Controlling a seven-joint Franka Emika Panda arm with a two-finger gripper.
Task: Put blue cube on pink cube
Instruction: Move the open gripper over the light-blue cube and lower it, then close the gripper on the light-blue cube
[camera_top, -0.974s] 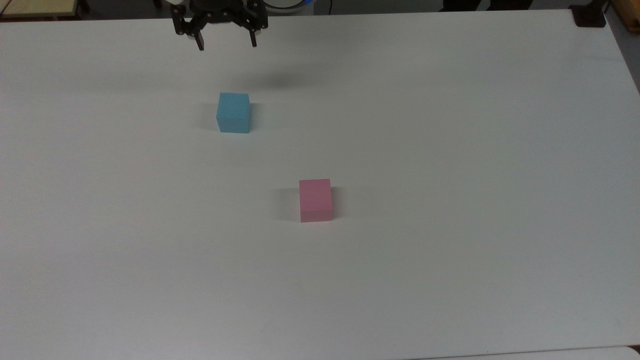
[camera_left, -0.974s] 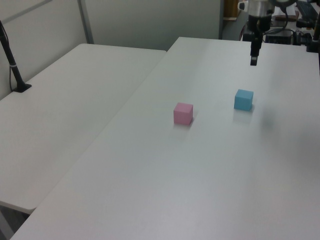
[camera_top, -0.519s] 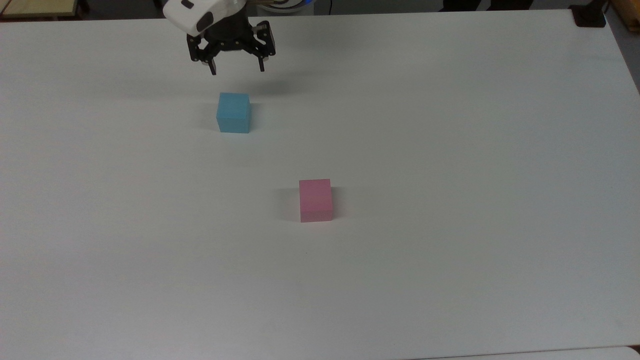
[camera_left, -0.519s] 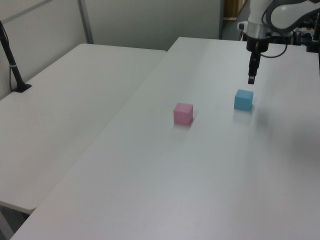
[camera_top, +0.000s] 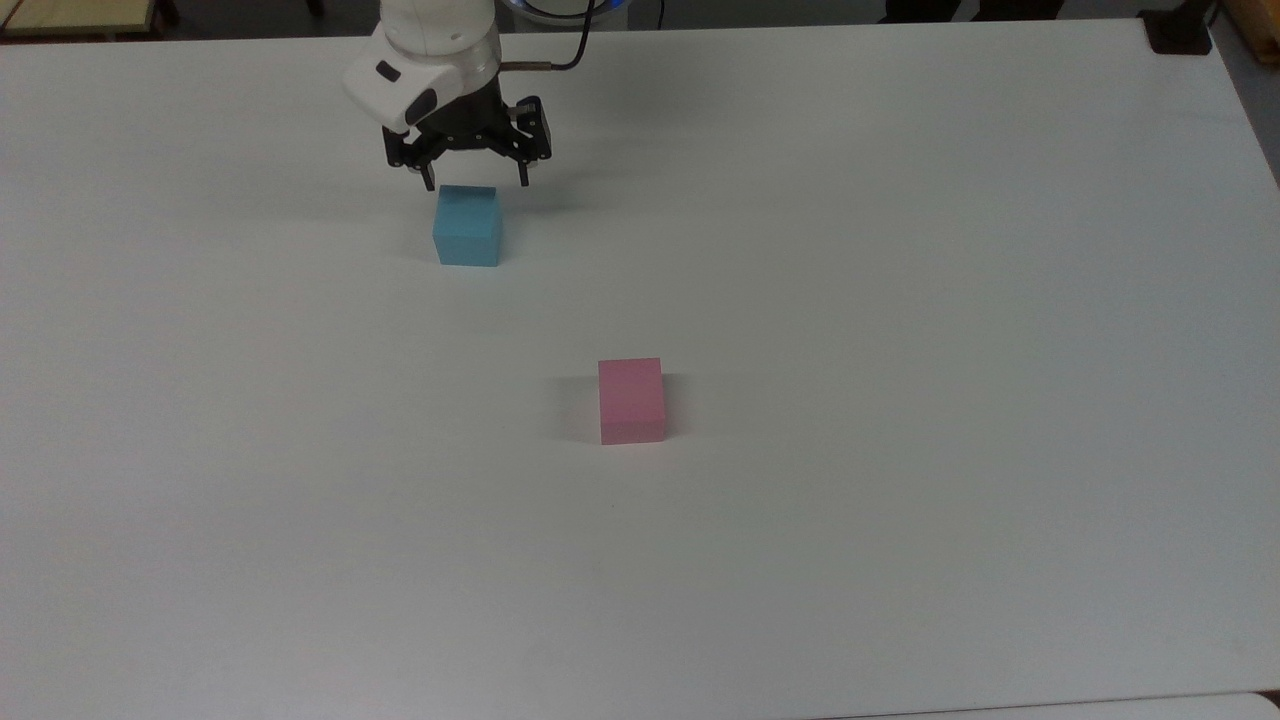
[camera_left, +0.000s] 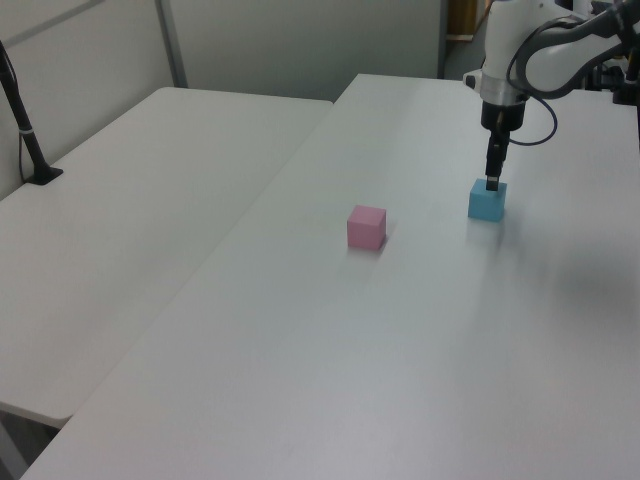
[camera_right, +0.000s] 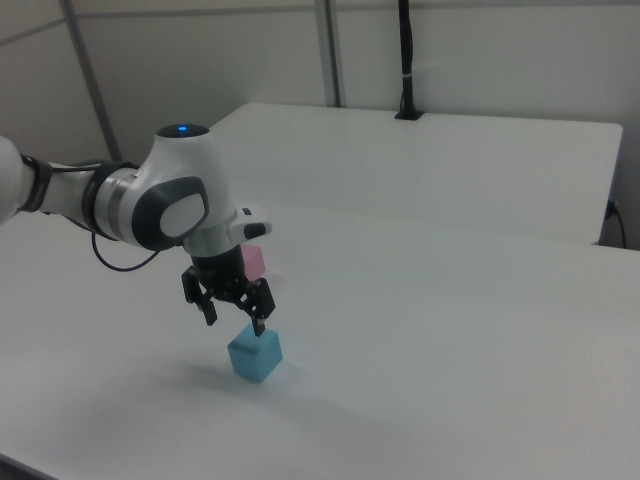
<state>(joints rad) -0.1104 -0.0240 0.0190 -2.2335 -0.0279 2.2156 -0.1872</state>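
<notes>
Blue cube (camera_top: 467, 227) sits on the white table (camera_top: 900, 300) in the top view, up and left of the pink cube (camera_top: 632, 400), well apart; my gripper (camera_top: 476, 182) hangs spread wide at its far edge, holding nothing. In the left view my fingertips (camera_left: 492, 183) meet the blue cube's (camera_left: 487, 201) top. In the right view my gripper (camera_right: 235, 322) straddles just above the blue cube (camera_right: 255, 353), with the pink cube (camera_right: 256, 262) behind.

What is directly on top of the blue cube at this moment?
Nothing rests on the blue cube. The open gripper hangs just above it, fingers apart at either side of its top edge. The pink cube stands apart on the white table.
</notes>
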